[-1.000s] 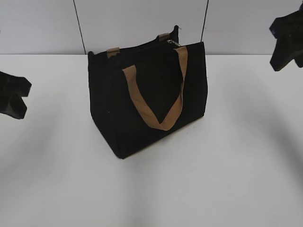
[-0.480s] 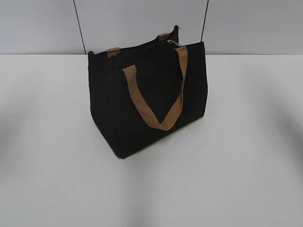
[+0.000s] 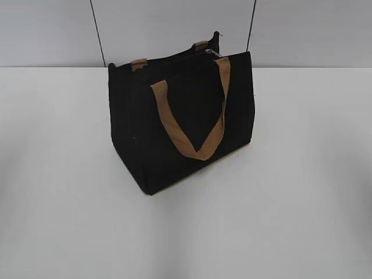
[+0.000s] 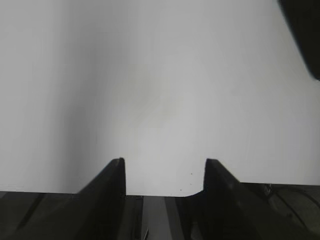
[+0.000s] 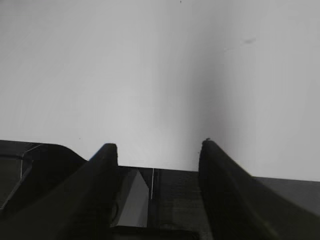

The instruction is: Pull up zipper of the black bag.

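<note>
The black bag (image 3: 180, 122) stands upright on the white table in the exterior view, a tan handle (image 3: 195, 125) hanging down its front face. The zipper runs along the top rim, with its small silver pull (image 3: 211, 53) at the back right end. Neither gripper shows in the exterior view. In the left wrist view my left gripper (image 4: 164, 162) is open and empty over bare table, with a dark edge at the top right corner. In the right wrist view my right gripper (image 5: 157, 145) is open and empty over bare table.
A second tan handle (image 3: 139, 63) lies on the bag's top. The white table (image 3: 302, 192) spreads round the bag on all sides. A pale wall with two dark vertical lines (image 3: 97, 35) stands behind.
One second ago both grippers showed at the left and right edges of the exterior view; they have since withdrawn out of that view. The bag has not moved.
</note>
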`<action>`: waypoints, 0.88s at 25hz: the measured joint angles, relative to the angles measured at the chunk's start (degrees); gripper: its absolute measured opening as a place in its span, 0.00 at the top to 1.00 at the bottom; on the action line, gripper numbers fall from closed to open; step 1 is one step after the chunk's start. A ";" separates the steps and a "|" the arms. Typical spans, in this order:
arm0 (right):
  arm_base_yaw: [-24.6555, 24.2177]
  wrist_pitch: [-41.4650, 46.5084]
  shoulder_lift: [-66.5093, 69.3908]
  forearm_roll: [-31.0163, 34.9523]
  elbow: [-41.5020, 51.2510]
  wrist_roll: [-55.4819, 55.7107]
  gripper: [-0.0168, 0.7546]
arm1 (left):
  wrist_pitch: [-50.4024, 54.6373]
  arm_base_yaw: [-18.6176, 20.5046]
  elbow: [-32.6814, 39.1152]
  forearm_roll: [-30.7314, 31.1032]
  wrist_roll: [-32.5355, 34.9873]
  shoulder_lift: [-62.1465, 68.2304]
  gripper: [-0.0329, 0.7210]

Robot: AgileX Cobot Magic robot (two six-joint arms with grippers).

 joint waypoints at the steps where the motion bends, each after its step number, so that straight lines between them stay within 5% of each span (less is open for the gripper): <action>1: 0.00 0.05 -2.98 0.42 1.49 0.13 0.46 | 0.11 0.00 1.07 -0.15 0.04 -2.37 0.45; 10: 0.00 0.31 -25.80 1.47 13.71 0.19 0.46 | -0.65 0.00 13.12 -0.23 0.04 -27.42 0.45; 22: 0.00 0.50 -46.10 1.60 22.54 -3.69 0.46 | -6.98 0.00 26.25 7.49 1.16 -55.25 0.45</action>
